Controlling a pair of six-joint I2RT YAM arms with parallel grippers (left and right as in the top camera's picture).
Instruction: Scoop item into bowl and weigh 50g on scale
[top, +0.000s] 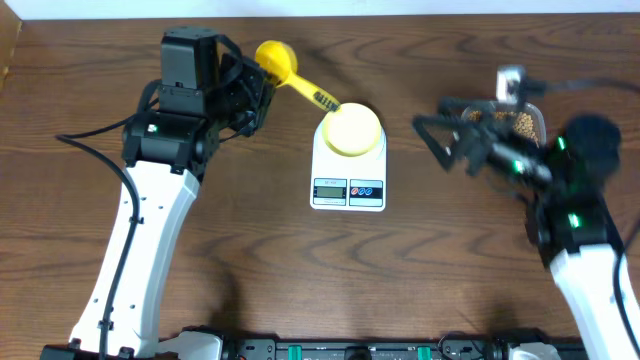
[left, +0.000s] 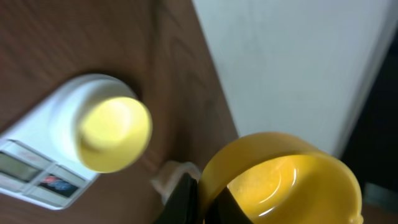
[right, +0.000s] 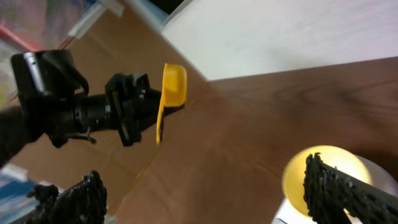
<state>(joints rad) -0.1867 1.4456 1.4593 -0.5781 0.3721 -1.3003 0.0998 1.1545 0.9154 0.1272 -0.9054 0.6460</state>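
Glossy round yellow scoop (left: 280, 180) clenched in left gripper (right: 148, 111); ridged black right gripper (right: 202, 180) released, spread wide.

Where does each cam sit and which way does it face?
Overhead: above table, looking down; left arm, right arm, scale, bowl.
Left wrist: on left arm, looking past scoop to bowl; own finger at bottom.
Right wrist: on right arm, facing left claw across table; right claw open at bottom.
Shared: bowl, scoop in all.
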